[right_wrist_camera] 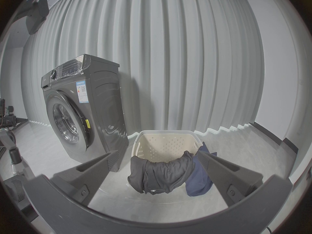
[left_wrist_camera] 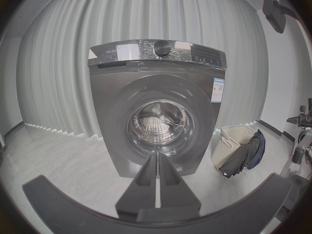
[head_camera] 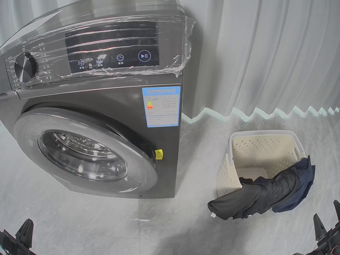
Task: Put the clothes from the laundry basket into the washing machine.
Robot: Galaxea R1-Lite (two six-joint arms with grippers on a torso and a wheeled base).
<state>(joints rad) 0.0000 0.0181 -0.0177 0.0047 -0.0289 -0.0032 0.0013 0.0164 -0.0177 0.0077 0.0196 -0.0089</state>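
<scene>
Clothes (head_camera: 258,195) drape over the laundry basket (head_camera: 264,132) rim, so your released right pincer (right_wrist_camera: 156,153) (left pincer (left_wrist_camera: 158,156) clenched) may tip it when pulling.

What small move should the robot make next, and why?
Probably bring the left tool forward to the door of the washing machine, because the door looks shut and the clothes cannot go in yet. The tool is shut and points straight at the door; the clothes hang over the basket rim, untouched.
</scene>
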